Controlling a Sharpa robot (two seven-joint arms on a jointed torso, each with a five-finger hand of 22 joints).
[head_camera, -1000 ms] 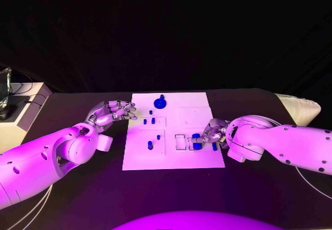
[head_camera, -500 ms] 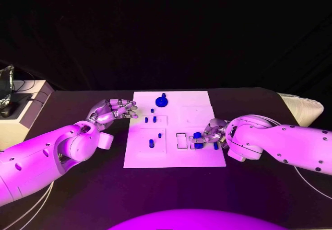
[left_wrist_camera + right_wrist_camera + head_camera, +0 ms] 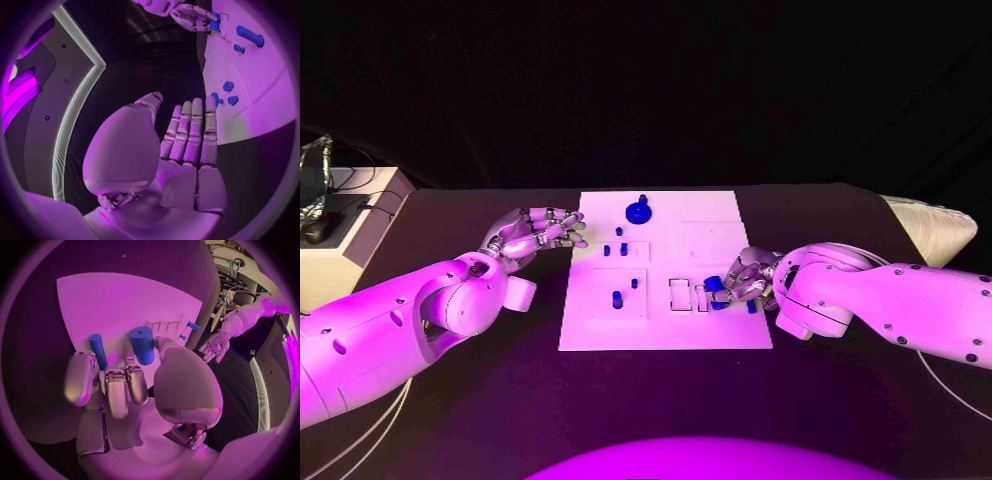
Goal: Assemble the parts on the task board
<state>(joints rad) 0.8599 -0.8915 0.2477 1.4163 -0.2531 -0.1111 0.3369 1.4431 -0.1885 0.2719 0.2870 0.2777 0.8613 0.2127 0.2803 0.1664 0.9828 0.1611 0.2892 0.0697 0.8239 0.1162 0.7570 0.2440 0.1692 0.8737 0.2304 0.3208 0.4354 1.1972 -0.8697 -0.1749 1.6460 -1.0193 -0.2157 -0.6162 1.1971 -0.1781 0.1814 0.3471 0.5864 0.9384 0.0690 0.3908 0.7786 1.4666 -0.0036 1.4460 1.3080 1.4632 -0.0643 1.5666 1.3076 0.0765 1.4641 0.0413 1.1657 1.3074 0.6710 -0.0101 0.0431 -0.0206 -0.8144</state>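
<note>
The white task board [image 3: 718,225] lies mid-table. My right hand [image 3: 749,276] is at its near right part and pinches a thick blue cylinder [image 3: 714,286] between thumb and fingers, just right of the slots there. The cylinder [image 3: 142,345] stands out past the fingertips, and a thinner blue rod [image 3: 97,351] lies by the outer fingers. My left hand [image 3: 532,233] hovers at the board's left edge and holds nothing, its fingers [image 3: 190,132] stretched out side by side. A round blue knob [image 3: 638,211] stands at the board's far edge.
Several small blue pegs stand on the board's left half, among them a pair [image 3: 616,249] and a longer one [image 3: 616,298]. Another blue piece [image 3: 749,307] lies near my right hand. A pale box [image 3: 343,245] sits at the table's left edge.
The whole picture has shifted a little. My right hand has kept its hold on the blue cylinder at the same slots, and my left hand has stayed by the board's left edge.
</note>
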